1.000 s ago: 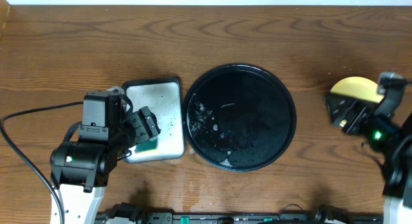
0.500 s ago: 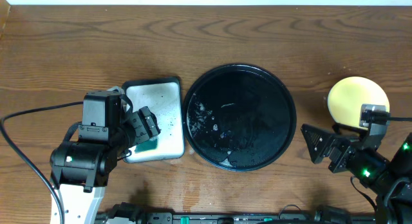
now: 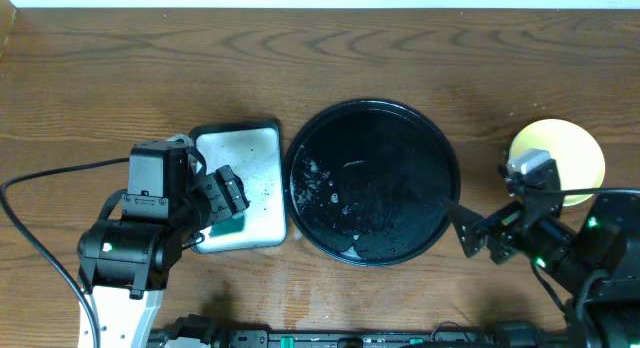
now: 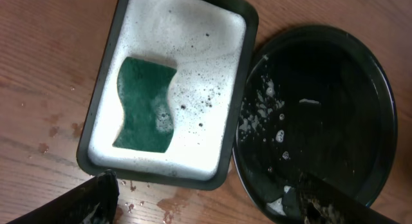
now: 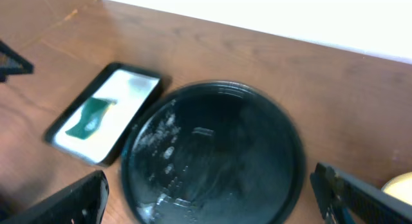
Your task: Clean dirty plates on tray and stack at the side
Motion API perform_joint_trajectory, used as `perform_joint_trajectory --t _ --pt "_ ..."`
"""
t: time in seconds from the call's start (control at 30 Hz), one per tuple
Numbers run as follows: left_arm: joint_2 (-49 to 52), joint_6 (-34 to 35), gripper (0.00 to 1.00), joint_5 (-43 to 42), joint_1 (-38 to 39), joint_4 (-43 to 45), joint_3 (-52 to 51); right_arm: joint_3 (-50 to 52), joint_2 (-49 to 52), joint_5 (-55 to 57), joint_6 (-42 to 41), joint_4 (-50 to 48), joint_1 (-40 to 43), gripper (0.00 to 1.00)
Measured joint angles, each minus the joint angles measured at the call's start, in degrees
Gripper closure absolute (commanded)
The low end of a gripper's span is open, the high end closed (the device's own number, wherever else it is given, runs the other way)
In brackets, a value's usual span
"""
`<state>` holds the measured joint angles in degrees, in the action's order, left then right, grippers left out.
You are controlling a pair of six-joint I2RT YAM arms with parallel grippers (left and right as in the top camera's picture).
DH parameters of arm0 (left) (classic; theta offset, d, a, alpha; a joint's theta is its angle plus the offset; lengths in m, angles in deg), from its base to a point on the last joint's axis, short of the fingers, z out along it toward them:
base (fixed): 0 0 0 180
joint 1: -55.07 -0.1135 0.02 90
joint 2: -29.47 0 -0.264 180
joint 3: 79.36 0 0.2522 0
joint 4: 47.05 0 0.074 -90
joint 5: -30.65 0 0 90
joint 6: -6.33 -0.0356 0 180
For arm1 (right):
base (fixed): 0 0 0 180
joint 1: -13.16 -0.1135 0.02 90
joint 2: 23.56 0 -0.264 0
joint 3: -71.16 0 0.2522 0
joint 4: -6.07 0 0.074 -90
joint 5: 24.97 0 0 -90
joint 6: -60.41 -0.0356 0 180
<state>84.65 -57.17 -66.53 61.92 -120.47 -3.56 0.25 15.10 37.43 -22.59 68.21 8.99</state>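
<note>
The round black tray [image 3: 372,116] lies mid-table with no plates on it, only flecks of foam and water [image 4: 278,135]. A pale yellow plate [image 3: 560,148] rests on the wood to the right of the tray, partly covered by my right arm. Just off the tray's lower right rim, my right gripper [image 3: 485,231] is open and holds nothing. Its wrist view looks across the tray [image 5: 212,153], with the plate's edge [image 5: 400,184] at the lower right. My left gripper [image 3: 226,201] hangs open and empty over the near end of the small rectangular tray.
The small rectangular tray [image 4: 238,18] left of the black tray holds white foam and a green sponge [image 4: 145,105]. Water drops [image 4: 168,205] dot the wood in front of it. A black cable [image 3: 40,178] loops at the left.
My right gripper has swung from the yellow plate leftward and down to the tray's right rim, leaving the plate still partly covered on the table. The left arm has not moved.
</note>
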Motion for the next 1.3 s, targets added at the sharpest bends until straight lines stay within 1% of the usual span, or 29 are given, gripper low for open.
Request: perform_joint_trajectory --t 0.1,0.23,0.33,0.37,0.5,0.7,0.77,0.97,1.3 --pt "0.0 0.0 0.12 0.0 0.0 0.0 0.0 5.4 -3.3 2.1 1.1 -4.1 -1.9 0.01" --pt "0.0 0.0 0.12 0.0 0.0 0.0 0.0 13.2 -12.4 4.0 1.6 -6.9 -2.0 0.01" --pt "0.0 0.0 0.12 0.0 0.0 0.0 0.0 19.6 -19.5 5.6 2.1 -12.5 -2.0 0.01" --pt "0.0 0.0 0.12 0.0 0.0 0.0 0.0 23.3 -22.8 6.4 2.2 -14.9 -2.0 0.01" --pt "0.0 0.0 0.12 0.0 0.0 0.0 0.0 31.9 -28.8 7.5 2.4 -20.2 -2.0 0.01" --pt "0.0 0.0 0.12 0.0 0.0 0.0 0.0 44.9 -36.8 8.3 2.5 -31.3 -2.0 0.01" --pt "0.0 0.0 0.12 0.0 0.0 0.0 0.0 48.7 -37.7 8.4 2.5 -35.8 -2.0 0.01" --pt "0.0 0.0 0.12 0.0 0.0 0.0 0.0 55.7 -38.0 8.6 2.5 -45.5 -2.0 0.01" --pt "0.0 0.0 0.12 0.0 0.0 0.0 0.0 56.6 -38.0 9.2 2.5 -45.8 -2.0 0.01"
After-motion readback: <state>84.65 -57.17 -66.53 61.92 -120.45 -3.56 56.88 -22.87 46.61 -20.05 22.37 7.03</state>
